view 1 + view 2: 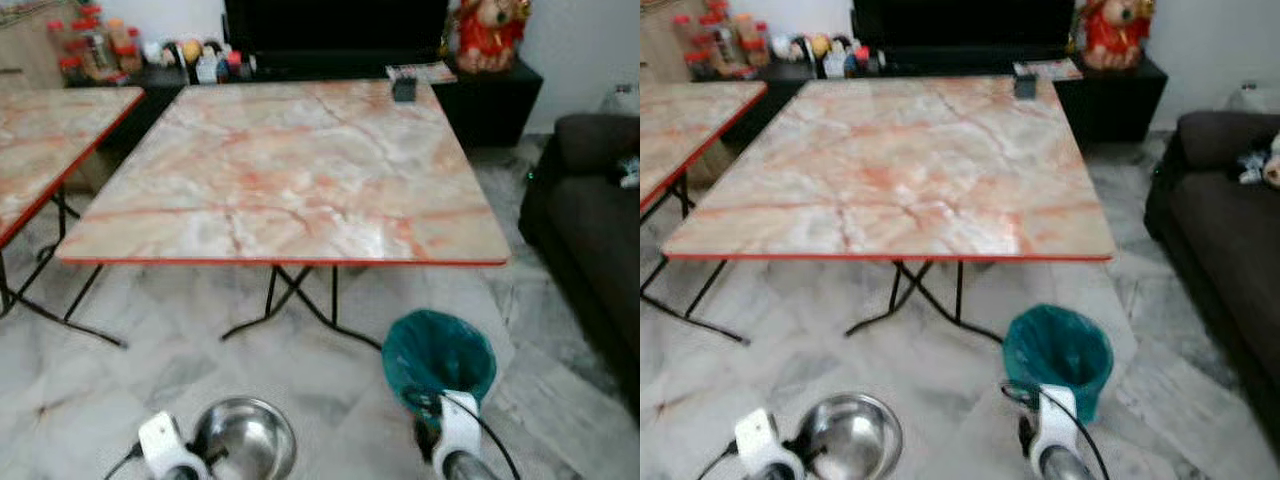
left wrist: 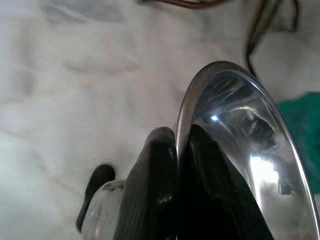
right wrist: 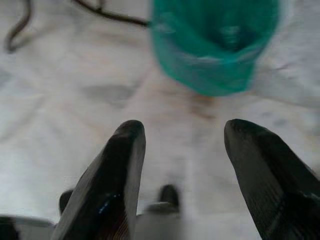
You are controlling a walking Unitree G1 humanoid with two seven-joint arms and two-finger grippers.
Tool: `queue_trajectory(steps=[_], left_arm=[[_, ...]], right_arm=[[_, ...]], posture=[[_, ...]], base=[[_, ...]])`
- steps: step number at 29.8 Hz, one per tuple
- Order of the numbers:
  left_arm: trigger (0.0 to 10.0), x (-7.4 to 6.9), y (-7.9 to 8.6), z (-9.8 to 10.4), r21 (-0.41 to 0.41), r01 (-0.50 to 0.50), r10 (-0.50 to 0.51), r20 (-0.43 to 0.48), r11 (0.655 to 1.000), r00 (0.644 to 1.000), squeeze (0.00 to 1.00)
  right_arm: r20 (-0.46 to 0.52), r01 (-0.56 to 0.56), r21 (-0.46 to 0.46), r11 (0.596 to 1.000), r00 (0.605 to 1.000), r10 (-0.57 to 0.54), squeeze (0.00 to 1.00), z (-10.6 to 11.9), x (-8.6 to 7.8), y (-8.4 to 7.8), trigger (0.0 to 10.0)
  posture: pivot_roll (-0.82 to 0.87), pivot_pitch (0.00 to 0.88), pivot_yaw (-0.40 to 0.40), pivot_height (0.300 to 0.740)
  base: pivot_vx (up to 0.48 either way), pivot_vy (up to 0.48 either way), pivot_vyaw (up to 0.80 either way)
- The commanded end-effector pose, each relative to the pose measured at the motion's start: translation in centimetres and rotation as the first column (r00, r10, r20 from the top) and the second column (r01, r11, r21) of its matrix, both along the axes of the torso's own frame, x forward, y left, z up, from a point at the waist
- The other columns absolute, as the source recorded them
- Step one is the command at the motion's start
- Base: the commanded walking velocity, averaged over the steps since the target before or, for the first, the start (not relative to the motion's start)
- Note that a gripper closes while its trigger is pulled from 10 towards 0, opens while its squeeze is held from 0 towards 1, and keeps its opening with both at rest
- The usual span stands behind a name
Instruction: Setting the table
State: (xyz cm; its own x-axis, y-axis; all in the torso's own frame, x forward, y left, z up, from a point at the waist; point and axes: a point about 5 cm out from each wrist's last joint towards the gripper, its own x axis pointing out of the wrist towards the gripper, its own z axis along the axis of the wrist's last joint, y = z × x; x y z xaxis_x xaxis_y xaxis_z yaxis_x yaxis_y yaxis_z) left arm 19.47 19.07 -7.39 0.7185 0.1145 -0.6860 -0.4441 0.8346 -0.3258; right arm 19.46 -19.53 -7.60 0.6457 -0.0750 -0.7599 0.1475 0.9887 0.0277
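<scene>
Standing before the camera was a square folding table (image 1: 290, 170) with a pink-veined marble-patterned top, a red edge and crossed black legs, and nothing was laid on it except a small dark object (image 1: 404, 89) near its far edge. A round, shiny stainless-steel bowl (image 1: 244, 437) was held low above the pale marble-tiled floor (image 1: 90, 400), short of the table's near edge, at the lower left of the head views. The left gripper (image 2: 175, 150) was seen clamped on the bowl's rim, with one black finger (image 2: 152, 185) pressed outside the wall and the other inside. The right gripper (image 3: 184, 137) was held over the bare floor with its two black fingers (image 3: 117, 170) spread well apart and nothing between them. A green plastic waste bin (image 1: 438, 356) lined with a green bag was seen on the floor just beyond the right gripper, near the table's right front corner. A second table (image 1: 50, 140) of the same pattern was seen at the left, a dark sofa (image 1: 590, 220) at the right, and a low black cabinet (image 1: 490, 95) carrying bottles (image 1: 95, 45) and a red figurine (image 1: 488, 32) behind the table.
</scene>
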Motion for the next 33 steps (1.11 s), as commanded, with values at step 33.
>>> queue_trajectory(steps=[33], left_arm=[[10.0,0.7,1.3,0.6,0.043,-0.03,0.029,0.019,0.999,0.999,0.0]], right_arm=[[-0.009,-0.039,0.011,0.999,0.999,0.039,0.0,0.1,0.6,1.1,10.0]], posture=[[0.02,0.0,0.01,0.719]], base=[[0.256,0.0,0.0]])
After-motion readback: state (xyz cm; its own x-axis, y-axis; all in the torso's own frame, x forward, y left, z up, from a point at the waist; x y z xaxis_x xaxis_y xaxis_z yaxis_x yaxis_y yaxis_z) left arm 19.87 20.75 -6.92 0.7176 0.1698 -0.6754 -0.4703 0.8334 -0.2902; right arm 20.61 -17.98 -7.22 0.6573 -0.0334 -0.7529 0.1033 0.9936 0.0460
